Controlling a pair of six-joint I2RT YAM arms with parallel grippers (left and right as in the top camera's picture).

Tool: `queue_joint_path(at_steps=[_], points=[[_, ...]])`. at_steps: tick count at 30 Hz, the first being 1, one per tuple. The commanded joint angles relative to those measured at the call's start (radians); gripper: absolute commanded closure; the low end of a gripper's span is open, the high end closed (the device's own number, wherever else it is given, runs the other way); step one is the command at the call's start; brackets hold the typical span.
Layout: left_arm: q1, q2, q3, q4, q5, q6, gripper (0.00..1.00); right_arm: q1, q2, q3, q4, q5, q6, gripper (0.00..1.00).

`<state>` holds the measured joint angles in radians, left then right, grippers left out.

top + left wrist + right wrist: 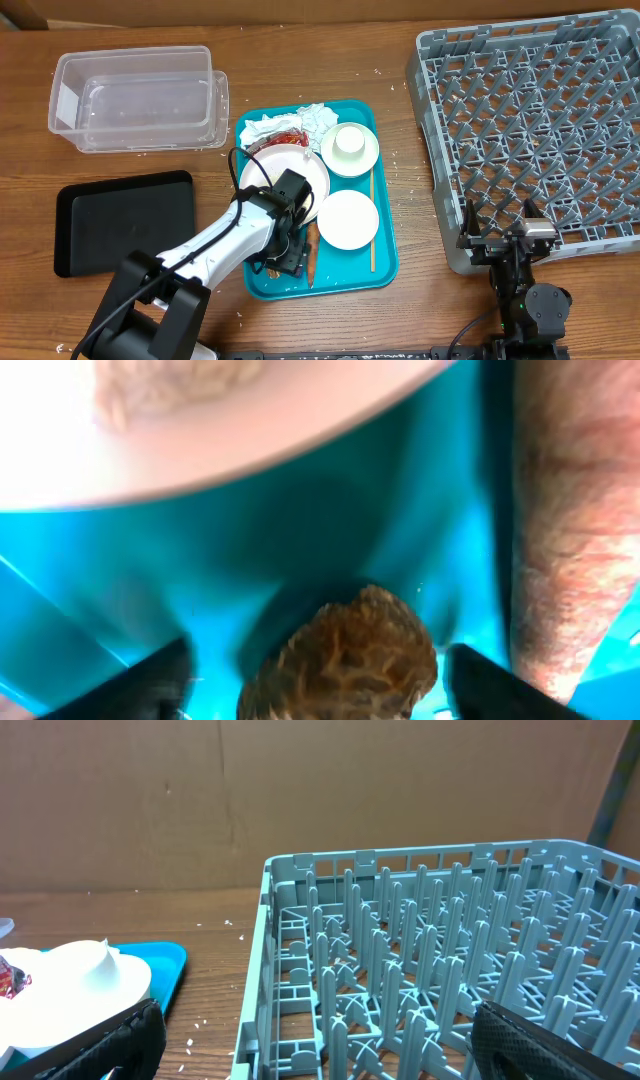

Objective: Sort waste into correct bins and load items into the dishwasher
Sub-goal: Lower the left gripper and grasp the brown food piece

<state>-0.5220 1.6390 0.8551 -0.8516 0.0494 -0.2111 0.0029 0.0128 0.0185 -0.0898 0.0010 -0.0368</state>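
Observation:
My left gripper point(290, 255) hangs low over the front of the teal tray point(385, 265), open. In the left wrist view a brown lumpy food bit point(345, 655) lies on the tray between the fingers point(150, 680), with a gap on each side. A long orange-brown piece point(570, 540) lies just to its right. A pale pink plate point(290, 170), a white plate point(348, 219), a cup point(350, 143) on a saucer, napkins point(305, 118), a red wrapper point(288, 137) and a wooden stick point(372, 220) share the tray. My right gripper point(510, 245) stands open and empty at the grey dish rack's point(540, 130) front edge.
The black tray point(125, 220) lies at the front left, left of my left arm. A clear plastic container point(140, 98) stands behind it. In the right wrist view the rack's prongs rise directly ahead, with the teal tray's corner point(170, 965) to the left.

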Motion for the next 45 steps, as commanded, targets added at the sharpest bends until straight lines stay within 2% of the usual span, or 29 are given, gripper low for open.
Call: queue_joint_path(at_steps=[1, 9, 10, 13, 27, 32, 36, 39, 41, 45], points=[[-0.004, 0.009, -0.01, 0.031, 0.031, 0.003, 0.0, 0.007, -0.01, -0.01, 0.006, 0.005, 0.004, 0.0], [-0.004, 0.009, -0.011, 0.036, 0.067, 0.025, 0.0, 0.007, -0.01, -0.01, 0.006, 0.005, 0.005, 0.0], [-0.004, 0.009, -0.012, 0.036, 0.067, 0.025, 0.1, 0.007, -0.01, -0.01, 0.006, 0.005, 0.005, 0.0], [-0.004, 0.009, -0.017, 0.032, 0.061, 0.024, 0.25, 0.007, -0.01, -0.01, 0.006, 0.005, 0.004, 0.0], [-0.004, 0.009, -0.018, -0.007, 0.053, 0.002, 0.34, 0.007, -0.01, -0.01, 0.006, 0.005, 0.004, 0.0], [-0.004, 0.009, -0.018, 0.007, 0.052, 0.002, 0.42, 0.007, -0.01, -0.01, 0.006, 0.005, 0.004, 0.0], [-0.004, 0.009, -0.018, 0.007, 0.052, 0.002, 0.52, 0.007, -0.01, -0.01, 0.006, 0.005, 0.004, 0.0], [-0.002, 0.008, -0.014, 0.004, 0.056, -0.005, 0.54, 0.007, -0.01, -0.01, 0.006, 0.005, 0.004, 0.0], [0.0, 0.008, 0.008, -0.016, 0.056, -0.021, 0.63, 0.007, -0.01, -0.01, 0.006, 0.005, 0.005, 0.0], [0.0, 0.008, 0.052, -0.06, 0.056, -0.029, 0.66, 0.007, -0.01, -0.01, 0.006, 0.005, 0.004, 0.0]])
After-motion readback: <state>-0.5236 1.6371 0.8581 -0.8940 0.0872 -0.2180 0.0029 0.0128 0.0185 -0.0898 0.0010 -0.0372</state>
